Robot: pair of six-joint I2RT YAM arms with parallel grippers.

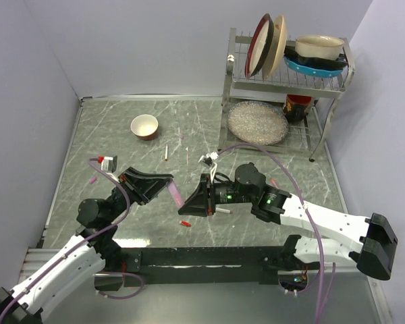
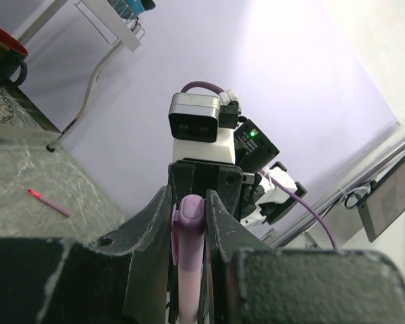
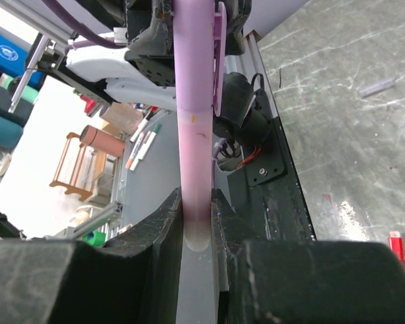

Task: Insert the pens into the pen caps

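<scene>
Above the table, midway along its near edge, the lilac pen is hanging in the air between both arms, with its far end apparently sitting in the lilac cap. The left gripper is clamping its jaws on the cap, while the right gripper is pinching the barrel close to its blunt end. The pen is looking like a light, stiff tube of smooth plastic, probably slippery, so squeezing it mid-barrel and pushing straight along its axis is seeming safest. A red cap is lying just beneath, a white pen is lying nearer the far edge, and a bowl is sitting beyond it. None of these is blocking the push.
</scene>
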